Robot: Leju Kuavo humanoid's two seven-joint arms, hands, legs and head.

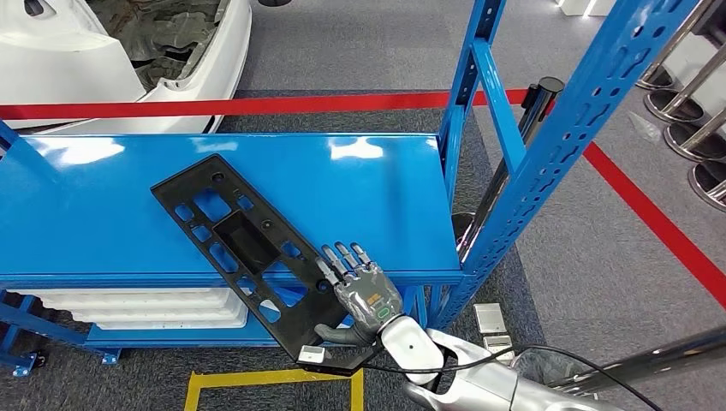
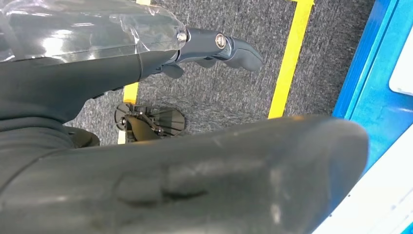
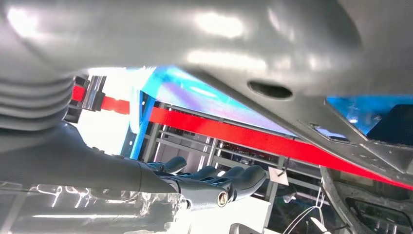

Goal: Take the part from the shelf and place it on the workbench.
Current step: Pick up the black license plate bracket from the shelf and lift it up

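Note:
A long black plastic part point(image 1: 244, 248) with several cutouts lies slanted on the blue shelf board point(image 1: 377, 197), its near end sticking out past the front edge. My right hand point(image 1: 364, 295) is open at that near end, fingers point(image 1: 347, 261) stretched out and the thumb point(image 1: 334, 332) over the part. In the right wrist view the part point(image 3: 272, 58) runs close across the picture with the dark fingers point(image 3: 214, 183) beside it. My left hand point(image 2: 214, 46) hangs over grey carpet, fingers stretched out and holding nothing.
A blue shelf upright point(image 1: 548, 145) stands right of my right hand. A white foam tray point(image 1: 137, 306) lies on the lower shelf. Yellow tape point(image 1: 274, 378) marks the floor below, red tape point(image 1: 659, 223) runs at the right, chrome stanchion bases point(image 1: 693, 128) beyond it.

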